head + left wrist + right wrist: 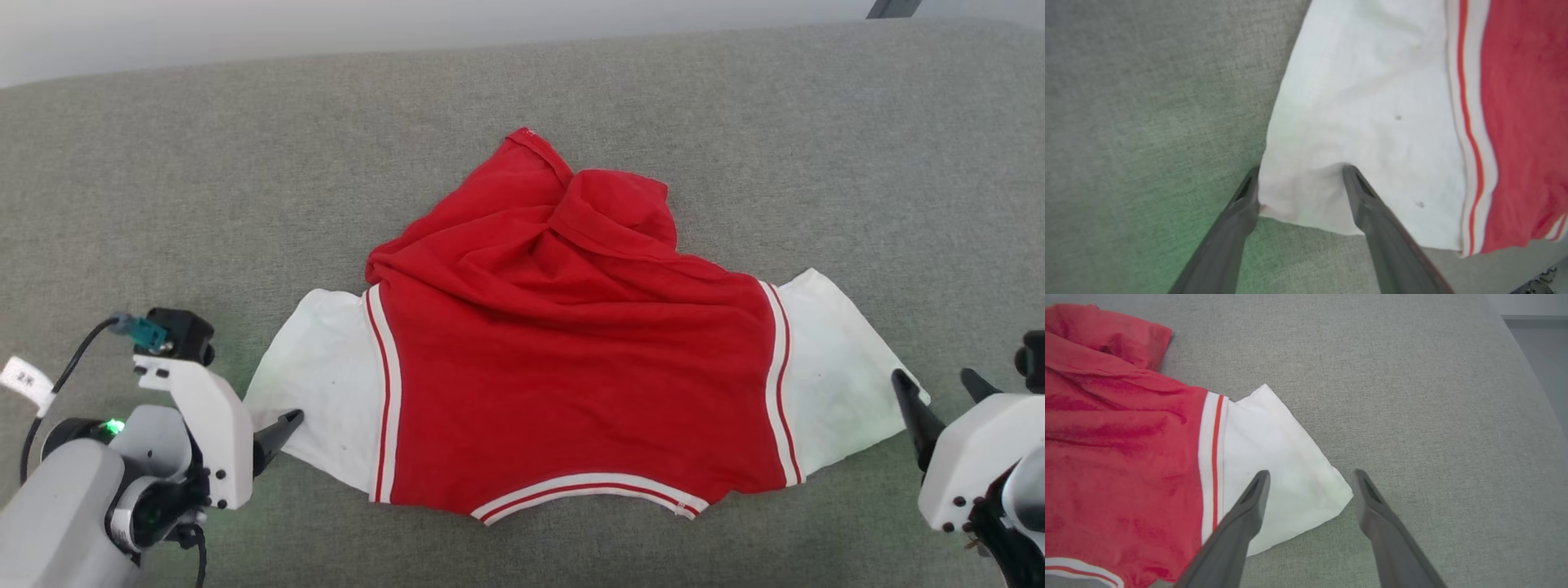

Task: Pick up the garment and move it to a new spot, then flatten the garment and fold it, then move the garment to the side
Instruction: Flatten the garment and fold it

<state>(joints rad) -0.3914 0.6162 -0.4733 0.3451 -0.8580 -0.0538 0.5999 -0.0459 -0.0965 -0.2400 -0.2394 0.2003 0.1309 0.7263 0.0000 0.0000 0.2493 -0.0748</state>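
A: Hands, entry one — state?
B: Left hand [1301,169] stood wide, straddling the left sleeve's corner; right hand [1312,473] wide at the right sleeve's tip, holding nothing.
A: Garment [571,367]?
B: Lay centred on the worktop [245,163], long axis sleeve to sleeve between both hands — each about equally near. Red body rumpled, heaped at the far end; white sleeves flat.

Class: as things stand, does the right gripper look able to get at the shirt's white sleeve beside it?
Probably yes. The right gripper is open, its fingers either side of a corner of the white sleeve; nothing lies between, though its height above it is unclear.
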